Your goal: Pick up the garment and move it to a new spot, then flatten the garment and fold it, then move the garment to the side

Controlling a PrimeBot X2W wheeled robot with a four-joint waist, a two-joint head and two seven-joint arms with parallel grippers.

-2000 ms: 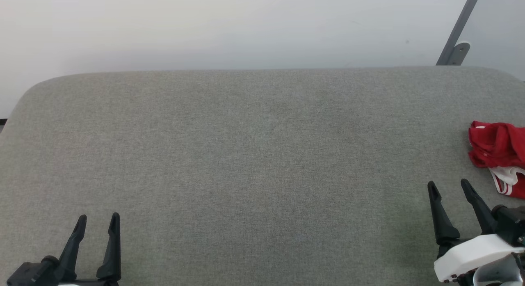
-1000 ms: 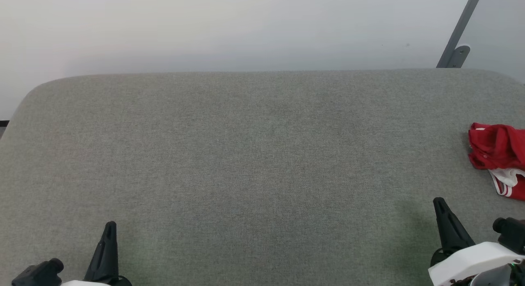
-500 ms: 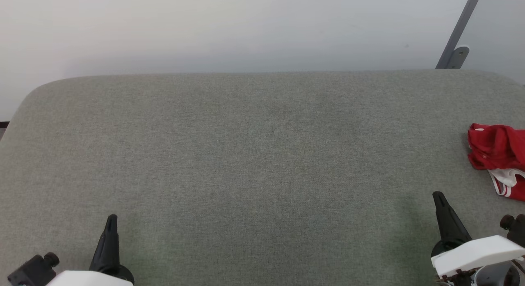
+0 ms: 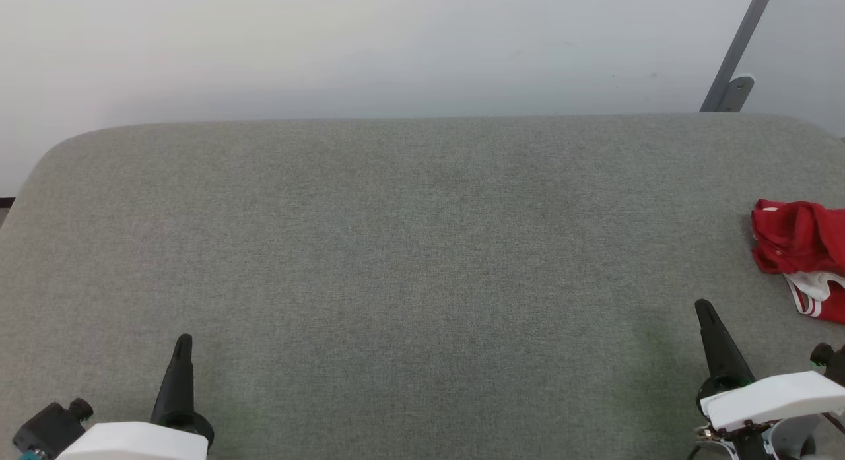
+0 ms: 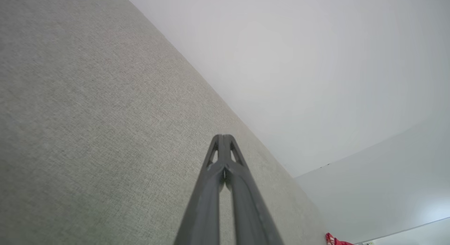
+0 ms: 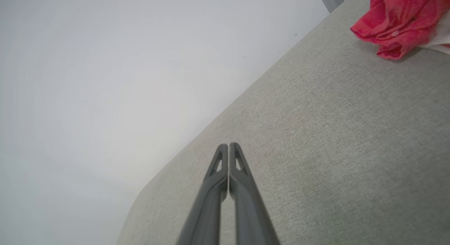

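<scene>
At the right edge of the grey fabric counter (image 4: 409, 249) lies the garment (image 4: 795, 239), crumpled in a heap, with red cloth uppermost and a white portion with red-striped trim on its near side. The head view's border cuts part of it off. Left tool (image 4: 183, 342): closed, fingers pressed together, gripping nothing, at the near left, well apart from the garment. Right tool (image 4: 704, 307): closed, empty, near the garment but not touching it. A pale wall (image 4: 396, 44) stands behind the counter.
</scene>
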